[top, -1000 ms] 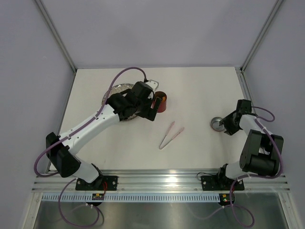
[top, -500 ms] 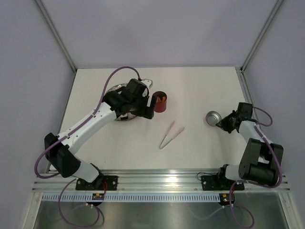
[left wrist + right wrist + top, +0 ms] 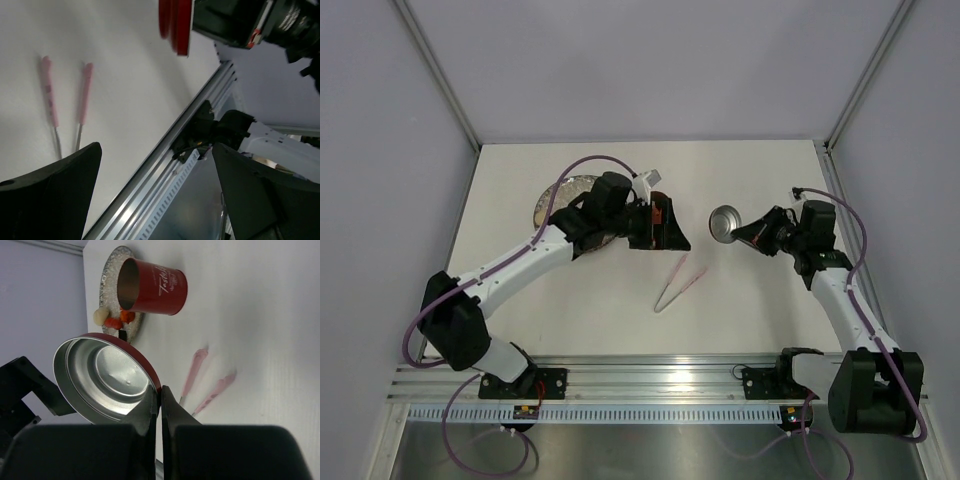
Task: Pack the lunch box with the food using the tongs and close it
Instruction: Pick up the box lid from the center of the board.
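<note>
The red lunch box (image 3: pixel 150 287) stands open on the table beside the speckled plate (image 3: pixel 112 275). In the top view only a sliver of the lunch box (image 3: pixel 660 212) shows under my left gripper (image 3: pixel 660 228). That left gripper (image 3: pixel 155 150) is wide open, with nothing between its fingers. My right gripper (image 3: pixel 160 390) is shut on the rim of the red lid (image 3: pixel 105 377), held in the air with its silver underside facing up. The pink tongs (image 3: pixel 678 283) lie on the table between the arms. White, orange and red food pieces (image 3: pixel 112 319) sit on the plate.
The plate (image 3: pixel 555 200) lies at the back left, largely covered by the left arm. An aluminium rail (image 3: pixel 165 165) runs along the near table edge. Grey walls enclose the table on three sides.
The right gripper shut on the lid, lifted it off the table at the right and carried it left towards the lunch box. The left gripper opened wider and swung right over the lunch box.
</note>
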